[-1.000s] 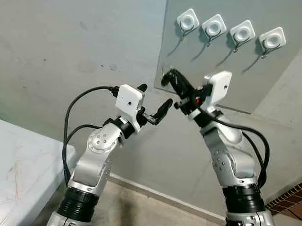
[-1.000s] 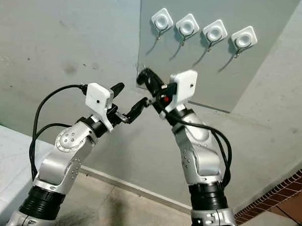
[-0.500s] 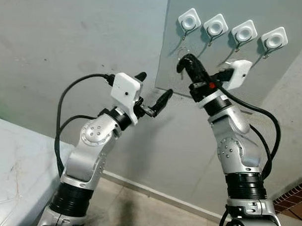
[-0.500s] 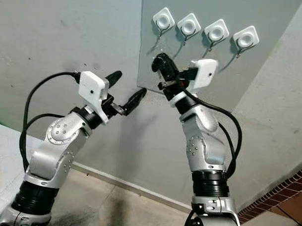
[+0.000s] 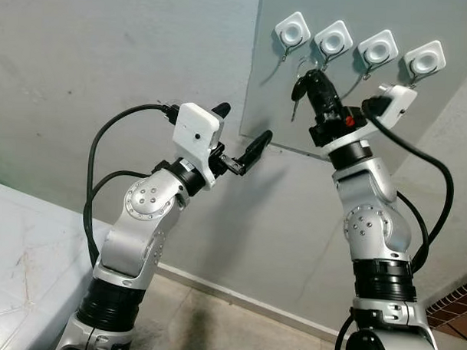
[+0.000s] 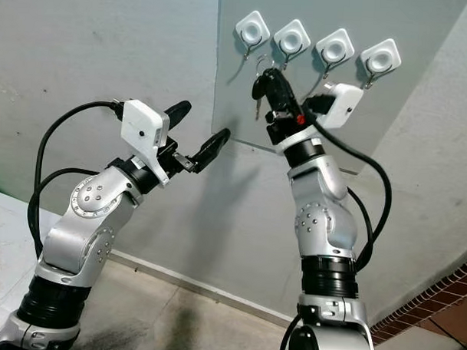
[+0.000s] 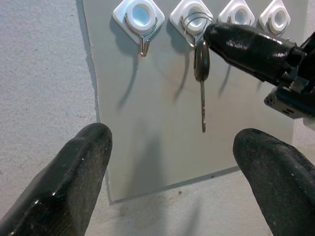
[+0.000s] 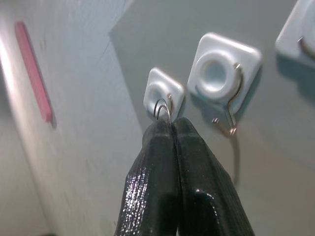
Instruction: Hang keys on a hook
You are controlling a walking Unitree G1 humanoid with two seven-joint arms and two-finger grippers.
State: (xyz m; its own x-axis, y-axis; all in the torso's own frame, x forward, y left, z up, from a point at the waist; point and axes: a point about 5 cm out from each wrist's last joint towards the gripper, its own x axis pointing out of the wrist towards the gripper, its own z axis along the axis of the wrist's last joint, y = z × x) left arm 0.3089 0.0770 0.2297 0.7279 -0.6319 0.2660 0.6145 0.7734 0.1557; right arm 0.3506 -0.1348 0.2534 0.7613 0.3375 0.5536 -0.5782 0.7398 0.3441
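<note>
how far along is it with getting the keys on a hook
Done: the right gripper is shut on the key ring and raised to the row of four white hooks on the grey panel. In hand: the key dangles from the ring, right by the second hook from the left. Left: whether the ring sits on the hook's wire cannot be told; release remains. The left gripper hovers open below.

Grey panel (image 5: 388, 130) on the wall (image 5: 107, 55), four white hooks (image 5: 291, 29) in a row along its top, wire loops hanging below, pale counter (image 5: 24, 252) at lower left, floor (image 5: 213, 328) beneath
</note>
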